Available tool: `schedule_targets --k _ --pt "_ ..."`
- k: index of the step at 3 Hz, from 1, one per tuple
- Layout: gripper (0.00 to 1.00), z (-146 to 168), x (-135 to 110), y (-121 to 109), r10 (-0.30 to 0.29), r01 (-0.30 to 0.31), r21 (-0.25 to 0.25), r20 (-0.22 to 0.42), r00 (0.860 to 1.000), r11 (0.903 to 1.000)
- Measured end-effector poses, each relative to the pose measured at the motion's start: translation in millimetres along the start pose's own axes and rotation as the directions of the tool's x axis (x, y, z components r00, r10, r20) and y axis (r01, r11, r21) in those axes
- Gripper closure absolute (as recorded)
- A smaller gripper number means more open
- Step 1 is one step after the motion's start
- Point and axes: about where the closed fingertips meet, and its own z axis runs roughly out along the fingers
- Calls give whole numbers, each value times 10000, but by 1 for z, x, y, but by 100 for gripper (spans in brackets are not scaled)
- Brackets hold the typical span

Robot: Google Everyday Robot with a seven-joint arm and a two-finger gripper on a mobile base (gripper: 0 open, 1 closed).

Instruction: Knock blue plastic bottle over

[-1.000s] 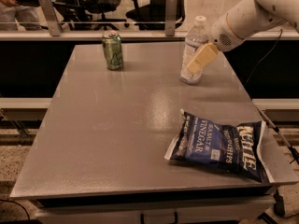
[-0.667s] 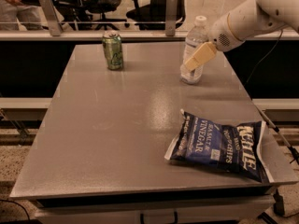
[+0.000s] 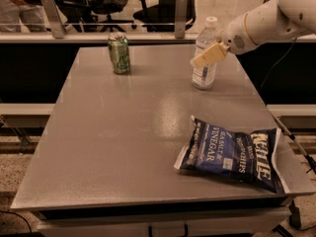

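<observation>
The blue plastic bottle [image 3: 204, 68] is clear with a white cap and a pale label. It stands upright at the far right of the grey table [image 3: 123, 132]. My gripper [image 3: 208, 57], cream-coloured at the end of the white arm [image 3: 266, 21], reaches in from the upper right. It lies across the front of the bottle's upper half, at or touching it. It covers part of the label.
A green drink can [image 3: 119, 53] stands at the far left-centre of the table. A dark blue chip bag [image 3: 231, 153] lies flat at the near right, close to the table's edge. Railing posts and office chairs stand behind the table.
My gripper has shifted and turned a little at the bottle. The bottle still stands upright in the same spot.
</observation>
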Motion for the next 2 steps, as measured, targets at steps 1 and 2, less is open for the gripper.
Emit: schedule_targets --k 1,2 --pt "64 -11 -7 4 -60 63 -145 240 9997 9999" --pt "87 -24 -25 12 -748 745 -309 -92 9972 9967"
